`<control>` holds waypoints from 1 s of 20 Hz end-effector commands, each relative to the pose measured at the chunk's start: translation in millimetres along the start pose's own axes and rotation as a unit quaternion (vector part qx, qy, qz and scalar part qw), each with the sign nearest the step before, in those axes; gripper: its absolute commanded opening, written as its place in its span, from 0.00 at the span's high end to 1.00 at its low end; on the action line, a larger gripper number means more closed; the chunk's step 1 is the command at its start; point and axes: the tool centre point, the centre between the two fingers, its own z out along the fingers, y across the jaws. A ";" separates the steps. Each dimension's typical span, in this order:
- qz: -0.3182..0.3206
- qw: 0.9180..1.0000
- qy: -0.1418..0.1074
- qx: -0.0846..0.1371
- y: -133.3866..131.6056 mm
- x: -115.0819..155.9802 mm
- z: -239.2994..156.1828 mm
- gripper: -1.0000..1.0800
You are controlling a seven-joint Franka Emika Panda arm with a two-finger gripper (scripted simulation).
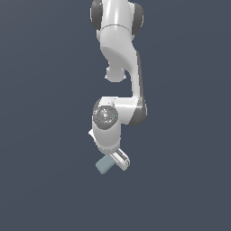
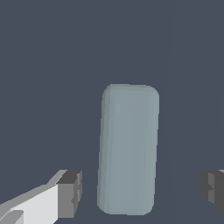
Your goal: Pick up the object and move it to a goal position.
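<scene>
The exterior view looks steeply down from high above, well back, and takes in part of the white jointed robot arm (image 1: 118,67) running from twelve o'clock toward six over a plain dark slate-blue counter (image 1: 40,135). The wrist view rides just behind the white end effector with dark grey pads (image 2: 142,190), facing down along it, very close in. Both cameras share one small patch: the pale grey-blue matte oblong block with rounded edges (image 1: 105,165) (image 2: 127,148), tiny near six o'clock in the exterior view, filling the middle of the wrist view.
</scene>
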 end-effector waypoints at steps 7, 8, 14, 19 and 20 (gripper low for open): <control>0.027 1.000 0.001 -0.002 -2.2 4.9 9.6 0.04; 0.024 1.000 0.001 -0.002 -1.8 4.4 9.2 0.04; 0.025 1.000 0.001 -0.002 -1.6 4.3 24.0 0.04; 0.026 1.000 0.001 -0.002 -1.1 3.8 51.5 0.04; 0.027 1.000 0.001 -0.001 -0.9 3.9 55.1 0.04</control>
